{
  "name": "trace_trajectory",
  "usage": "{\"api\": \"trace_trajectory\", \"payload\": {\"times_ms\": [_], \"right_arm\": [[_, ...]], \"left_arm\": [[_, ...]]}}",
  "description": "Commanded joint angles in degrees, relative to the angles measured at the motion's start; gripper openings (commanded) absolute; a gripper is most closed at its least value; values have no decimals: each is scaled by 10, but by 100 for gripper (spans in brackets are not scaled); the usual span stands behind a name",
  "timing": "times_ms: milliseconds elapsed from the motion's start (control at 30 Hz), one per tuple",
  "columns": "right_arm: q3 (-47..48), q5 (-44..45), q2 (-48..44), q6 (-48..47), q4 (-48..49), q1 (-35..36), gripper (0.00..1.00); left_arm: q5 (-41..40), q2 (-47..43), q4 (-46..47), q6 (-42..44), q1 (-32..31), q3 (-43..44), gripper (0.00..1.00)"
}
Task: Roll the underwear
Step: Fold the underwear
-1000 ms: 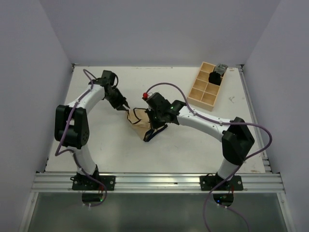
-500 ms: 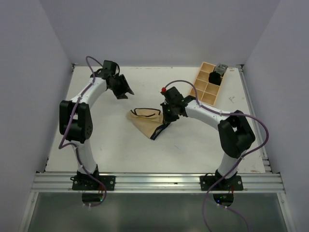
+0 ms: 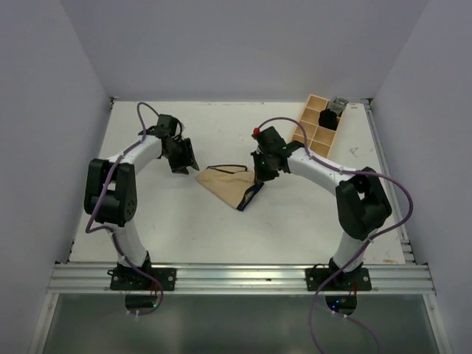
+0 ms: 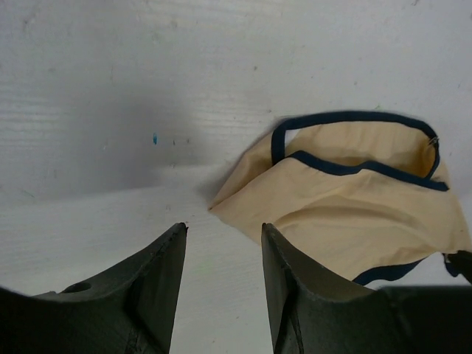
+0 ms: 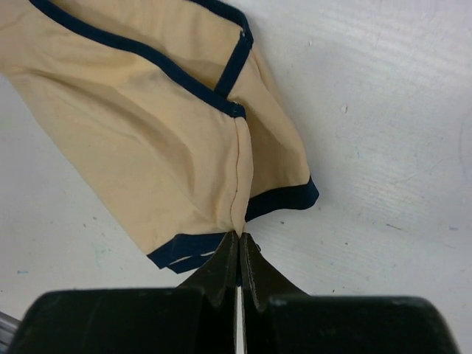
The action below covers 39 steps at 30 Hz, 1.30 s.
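Your right gripper (image 5: 238, 243) is pinched fully closed on the underwear (image 5: 169, 140). Its fingertips meet on the dark-trimmed hem, just where the centre seam runs down to the edge.

The tan garment lies spread flat on the white bench (image 3: 162, 214) near its middle, between the two arms. Its dark-edged waist opening faces the far side, and one corner points back toward the arm bases.

Your left gripper (image 4: 224, 228) hangs low over the bench just to the left of the garment, jaws partly apart with nothing between them. In its wrist view, only bare bench shows in the gap. The nearest corner of the fabric lies just ahead of the fingertips, not touching them, and the rest of the cloth spreads away beyond the right-hand finger (image 4: 295, 295).

At the far right corner of the bench, well apart from the garment, sits a light wooden compartment tray (image 3: 304, 141). A dark object (image 3: 329, 118) sits in one of its far cells.
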Motion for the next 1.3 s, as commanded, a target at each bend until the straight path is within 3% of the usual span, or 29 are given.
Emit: {"api": "trace_trajectory", "payload": {"times_ms": [0, 67, 200, 233, 367, 567, 700, 800, 1033, 1267], "right_arm": [[50, 20, 8, -21, -18, -16, 0], [59, 31, 16, -20, -26, -21, 1], [70, 74, 30, -7, -56, -29, 18], [71, 80, 31, -5, -61, -28, 29], [77, 90, 23, 1, -81, -28, 42], [39, 54, -22, 16, -57, -28, 44], [33, 47, -2, -10, -41, -28, 44], [49, 24, 31, -47, -36, -29, 43], [76, 2, 80, -72, -29, -37, 44], [58, 39, 76, -66, -46, -37, 42]], "left_arm": [[-2, -41, 43, 13, 2, -31, 49], [-2, -47, 50, 10, 1, -47, 49], [-12, -47, 59, 7, -4, -67, 50], [-15, -45, 60, 4, -7, -69, 50], [-13, -39, 67, 0, -17, -76, 50], [-27, -28, 71, -6, -43, -82, 50], [-31, -20, 79, -12, -47, -87, 50], [-40, -5, 83, -12, -47, -84, 44], [-61, 42, 61, -3, -47, -22, 18], [-109, 89, 22, 24, -43, 53, 13]]}}
